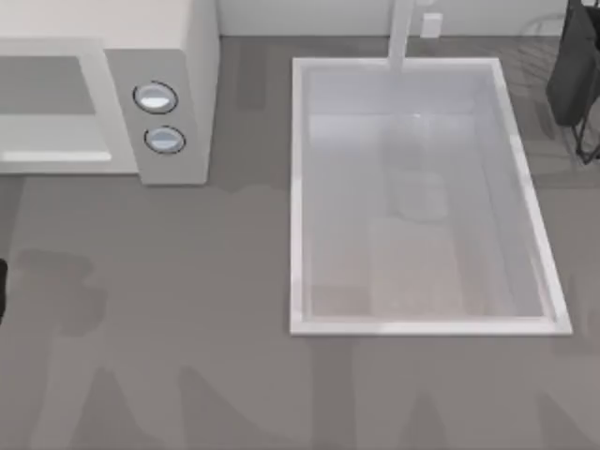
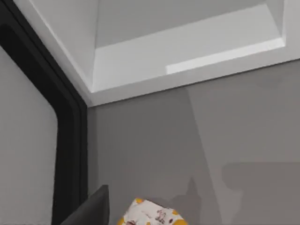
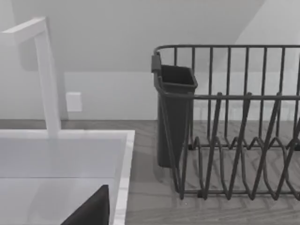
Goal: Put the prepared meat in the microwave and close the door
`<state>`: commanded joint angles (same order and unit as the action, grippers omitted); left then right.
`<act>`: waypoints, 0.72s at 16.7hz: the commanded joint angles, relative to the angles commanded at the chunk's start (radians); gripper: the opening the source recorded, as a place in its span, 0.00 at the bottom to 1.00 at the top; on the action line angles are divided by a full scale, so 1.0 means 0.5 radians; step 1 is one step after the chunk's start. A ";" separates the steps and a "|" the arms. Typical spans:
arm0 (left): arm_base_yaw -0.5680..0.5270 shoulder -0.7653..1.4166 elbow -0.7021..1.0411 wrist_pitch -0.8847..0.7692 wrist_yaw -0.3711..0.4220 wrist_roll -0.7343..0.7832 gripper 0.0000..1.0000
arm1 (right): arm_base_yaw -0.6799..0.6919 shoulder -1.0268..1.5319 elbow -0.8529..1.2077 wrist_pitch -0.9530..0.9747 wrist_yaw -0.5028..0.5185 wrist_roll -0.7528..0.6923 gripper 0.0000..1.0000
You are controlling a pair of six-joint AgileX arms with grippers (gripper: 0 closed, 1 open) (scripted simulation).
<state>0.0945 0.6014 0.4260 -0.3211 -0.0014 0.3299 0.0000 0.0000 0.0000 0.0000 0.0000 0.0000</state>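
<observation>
Off-white boxy microwave (image 1: 178, 103) at the far left corner of the smooth grey tabletop (image 1: 187, 309); side panel with two round silvery-blue buttons (image 1: 156, 97) facing up toward the overhead camera. Cavity opening visible as a pale recess with a flat, lighter floor strip. In the left wrist view, same cavity (image 2: 187, 51) seen as a matte white box with crisp straight edges.

Black-framed door (image 2: 28, 154) with translucent grey window and dark rounded inner border, standing swung open beside the cavity mouth in the left wrist view.

Small flat pale prepared meat (image 2: 152, 214), mottled orange-yellow with brownish marks, at the lower edge of the left wrist view, just beside a dark finger (image 2: 91, 208) of the left hand. Contact between finger and meat: cannot tell. Opening of left hand: cannot tell. Meat outside the microwave, in front of the cavity, with bare tabletop between.

Large white rectangular sink basin (image 1: 298, 187) right of the microwave, thin raised rim, pale square-section faucet (image 1: 403, 33) at its far edge. Wide bare tabletop in front of microwave and basin.

Right arm (image 1: 577, 75) parked short of the basin's far right corner. Dark wire dish rack (image 3: 239, 140) with dark rectangular cup (image 3: 174, 112) near the right hand; hand opening: cannot tell.
</observation>
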 joint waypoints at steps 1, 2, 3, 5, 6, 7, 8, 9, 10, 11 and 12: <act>0.016 0.095 0.065 -0.051 -0.002 0.051 1.00 | 0.000 0.000 0.000 0.000 0.000 0.000 1.00; 0.032 0.191 0.128 -0.104 -0.003 0.103 1.00 | 0.000 0.000 0.000 0.000 0.000 0.000 1.00; 0.047 0.287 0.192 -0.156 -0.004 0.155 1.00 | 0.000 0.000 0.000 0.000 0.000 0.000 1.00; 0.074 0.479 0.318 -0.261 -0.004 0.259 1.00 | 0.000 0.000 0.000 0.000 0.000 0.000 1.00; 0.087 0.574 0.382 -0.313 -0.003 0.312 1.00 | 0.000 0.000 0.000 0.000 0.000 0.000 1.00; 0.099 0.669 0.447 -0.365 -0.002 0.365 1.00 | 0.000 0.000 0.000 0.000 0.000 0.000 1.00; 0.112 0.763 0.512 -0.415 -0.001 0.418 1.00 | 0.000 0.000 0.000 0.000 0.000 0.000 1.00; 0.124 0.857 0.578 -0.465 0.000 0.471 1.00 | 0.000 0.000 0.000 0.000 0.000 0.000 1.00; 0.138 0.950 0.644 -0.515 0.000 0.524 1.00 | 0.000 0.000 0.000 0.000 0.000 0.000 1.00; 0.151 1.043 0.710 -0.565 0.000 0.576 1.00 | 0.000 0.000 0.000 0.000 0.000 0.000 1.00; 0.165 1.136 0.777 -0.614 -0.001 0.629 1.00 | 0.000 0.000 0.000 0.000 0.000 0.000 1.00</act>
<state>0.1769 1.1692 0.8145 -0.6281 -0.0017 0.6443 0.0000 0.0000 0.0000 0.0000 0.0000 0.0000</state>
